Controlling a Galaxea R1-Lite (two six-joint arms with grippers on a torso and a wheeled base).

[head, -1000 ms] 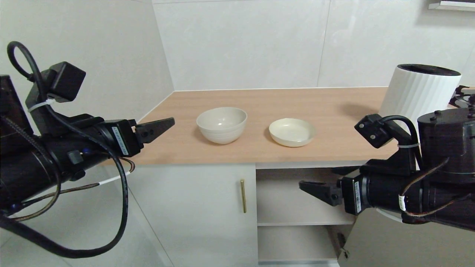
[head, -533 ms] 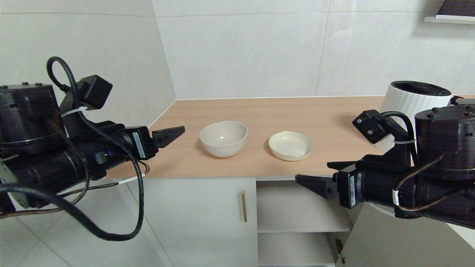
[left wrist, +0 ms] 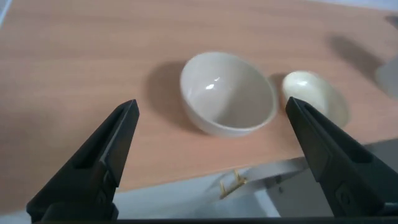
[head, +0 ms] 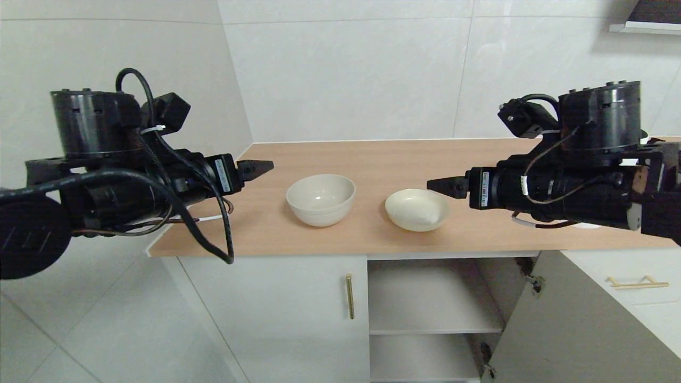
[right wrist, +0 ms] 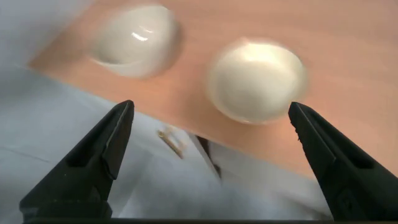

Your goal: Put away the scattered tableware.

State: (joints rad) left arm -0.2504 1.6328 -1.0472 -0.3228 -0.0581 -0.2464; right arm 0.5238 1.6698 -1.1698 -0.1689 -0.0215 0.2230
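Bowl [head: 321,199] and shallow dish [head: 416,209] both sat on the worktop [head: 372,157] near its front edge, side by side with a gap between them: bowl on the robot's left, dish on its right. Both were upright with the opening facing up. Both are round, so the only axis to report ran vertical. Both looked empty. Left gripper [head: 262,167] hung above the worktop's left end, near the bowl but apart from it. It was held level and pointed across toward the bowl. The left wrist view showed its fingers [left wrist: 106,162] spread wide with nothing between them; the bowl sat framed in the gap, farther off, and the dish was beside the bowl. Right gripper [head: 437,186] was also level and pointed the opposite way, its tip just by the dish's right rim in the head view. The right wrist view showed its fingers [right wrist: 99,162] wide apart too, holding nothing. The dish lay in the gap and clear of both fingers, with the bowl off to one side. Under the worktop, the cabinet's right door [head: 537,330] stood open on two shelves [head: 425,316], and the left door [head: 287,314] was closed, with a brass handle [head: 349,289]. A drawer with a brass handle [head: 637,282] sat further right.
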